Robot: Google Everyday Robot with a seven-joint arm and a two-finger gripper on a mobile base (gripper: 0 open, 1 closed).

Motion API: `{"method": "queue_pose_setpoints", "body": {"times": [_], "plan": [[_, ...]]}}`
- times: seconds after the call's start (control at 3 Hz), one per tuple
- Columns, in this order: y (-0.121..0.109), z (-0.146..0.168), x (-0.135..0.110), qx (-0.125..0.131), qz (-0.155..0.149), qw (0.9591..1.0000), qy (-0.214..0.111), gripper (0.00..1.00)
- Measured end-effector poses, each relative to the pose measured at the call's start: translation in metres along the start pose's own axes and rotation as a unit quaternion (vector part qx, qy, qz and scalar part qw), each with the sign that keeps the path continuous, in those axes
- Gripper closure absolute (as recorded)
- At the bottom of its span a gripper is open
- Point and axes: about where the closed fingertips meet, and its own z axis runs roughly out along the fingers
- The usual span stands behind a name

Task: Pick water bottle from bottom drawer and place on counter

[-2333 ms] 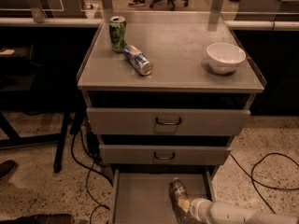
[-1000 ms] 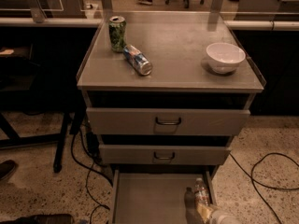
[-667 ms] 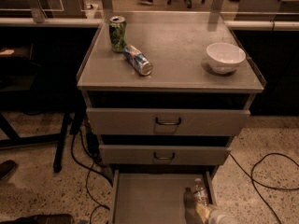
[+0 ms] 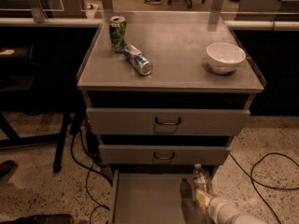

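The water bottle (image 4: pixel 200 178), clear with a white cap and a white-and-red label, is held in the air above the right side of the open bottom drawer (image 4: pixel 145 199), just below the middle drawer's front. My gripper (image 4: pixel 196 193) comes in from the lower right on a white arm and is shut on the bottle's lower part, with one tan finger (image 4: pixel 185 188) showing at the bottle. The counter (image 4: pixel 182 64) is the grey top of the cabinet, well above the gripper.
On the counter stand a green can (image 4: pixel 117 33) at the back left, a blue-and-silver can (image 4: pixel 138 59) lying on its side, and a white bowl (image 4: pixel 225 57) at the right. Two upper drawers (image 4: pixel 168 121) are slightly open. Cables (image 4: pixel 261 171) lie on the floor.
The gripper shifted from the drawer's middle to its right side, still closed around the water bottle, and the bottle now sits higher than it did a second ago.
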Motion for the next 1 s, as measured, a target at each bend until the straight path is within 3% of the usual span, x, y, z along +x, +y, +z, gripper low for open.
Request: {"method": "queue_pose_setpoints", "body": {"times": [0.33,1.0], "plan": [[0.007,-0.018,-0.032,-0.002,-0.013,0.9994,-0.031,1.0],[0.007,-0.027,-0.044,0.009,-0.009,0.9993,-0.034,1.0]]}}
